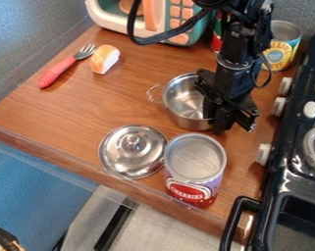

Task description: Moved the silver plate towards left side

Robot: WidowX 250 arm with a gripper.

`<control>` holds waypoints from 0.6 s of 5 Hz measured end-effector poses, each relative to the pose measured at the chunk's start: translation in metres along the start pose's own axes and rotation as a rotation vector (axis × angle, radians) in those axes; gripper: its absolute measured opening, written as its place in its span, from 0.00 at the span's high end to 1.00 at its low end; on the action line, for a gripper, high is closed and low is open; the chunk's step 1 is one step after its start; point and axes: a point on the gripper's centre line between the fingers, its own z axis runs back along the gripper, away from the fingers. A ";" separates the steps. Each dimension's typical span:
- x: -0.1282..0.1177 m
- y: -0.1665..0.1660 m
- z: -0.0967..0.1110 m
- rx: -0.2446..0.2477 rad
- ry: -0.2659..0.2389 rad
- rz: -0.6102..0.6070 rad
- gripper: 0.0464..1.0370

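On the brown worktop (74, 112), a fork (57, 71) with a pinkish-red handle lies slanted at the far left, its tines towards the back. Just beside it is a bread piece (104, 59), orange on top and white at the side. Nearer the front edge, a round silver lid (118, 151) lies knob up, the flattest, most plate-like thing here. Behind, a toy microwave (158, 14) in cream and teal shows peach-coloured buttons. The silver pot (186, 100) stands upright and uncovered between the lid and the stove, its wire handle pointing left. In front of the pot, close beside the lid, an upright can (195, 166) has a red and purple label. The black hand (231, 124) hangs at the pot's right rim; it looks closed, but whether it grips the rim cannot be told. Behind the arm, a yellow-and-blue can (282, 46) stands near the black stove (292, 184).
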 end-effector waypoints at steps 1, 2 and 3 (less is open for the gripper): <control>0.002 0.005 0.003 -0.002 -0.009 0.003 0.95; 0.009 0.021 0.018 0.003 -0.050 0.025 0.96; 0.004 0.040 0.052 0.025 -0.123 0.080 0.97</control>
